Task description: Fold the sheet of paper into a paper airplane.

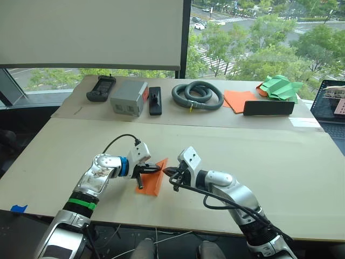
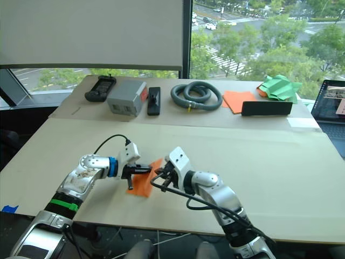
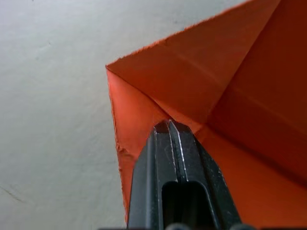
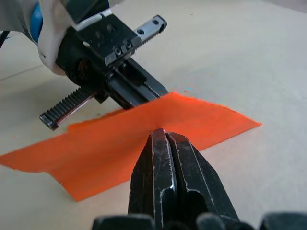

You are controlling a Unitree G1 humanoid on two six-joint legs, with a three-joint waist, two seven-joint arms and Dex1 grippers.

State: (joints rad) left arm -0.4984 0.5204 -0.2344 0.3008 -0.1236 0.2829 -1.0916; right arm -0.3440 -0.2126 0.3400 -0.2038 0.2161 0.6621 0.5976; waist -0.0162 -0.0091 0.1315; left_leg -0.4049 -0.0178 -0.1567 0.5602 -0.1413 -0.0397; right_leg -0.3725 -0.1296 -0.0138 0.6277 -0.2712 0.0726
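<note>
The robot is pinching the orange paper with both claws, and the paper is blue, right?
Not quite. Both claws are shut and press on it, not pinch it, and the paper is bright orange, not blue. The right wrist view shows it best: the right claw is shut with its tips against the orange sheet's face, with the left claw pressing it from the other side, above the table.

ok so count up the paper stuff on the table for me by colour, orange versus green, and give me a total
Orange: 3, the sheet of paper pressed between the left gripper and right gripper, the orange paper stack at the back, and the orange piece partly under the green paper.
Green: 1, the pile of green paper shapes.
Total: 4
</note>
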